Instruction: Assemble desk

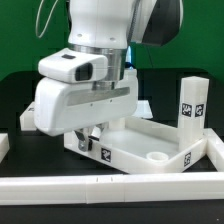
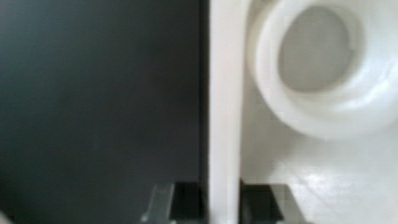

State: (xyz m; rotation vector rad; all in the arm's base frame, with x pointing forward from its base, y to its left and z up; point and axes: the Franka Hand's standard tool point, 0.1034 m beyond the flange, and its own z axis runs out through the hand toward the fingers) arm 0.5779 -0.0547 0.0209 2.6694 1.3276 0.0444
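The white rimmed tabletop (image 1: 140,145) lies on the black table with a round corner socket (image 1: 157,157) near the front on the exterior view's right. My gripper (image 1: 87,140) reaches down onto the tabletop's rim on the exterior view's left. In the wrist view the rim (image 2: 226,100) runs between my two fingers (image 2: 173,205), which close on it, one each side. A round socket (image 2: 329,60) lies just beside the rim. One blocky white leg (image 1: 192,105) with a black-and-white tag stands upright at the exterior view's right, apart from the gripper.
Long white border bars run along the front (image 1: 110,183) and the exterior view's right side (image 1: 212,150). A white piece (image 1: 27,118) lies at the exterior view's left behind the arm. The table surface is black.
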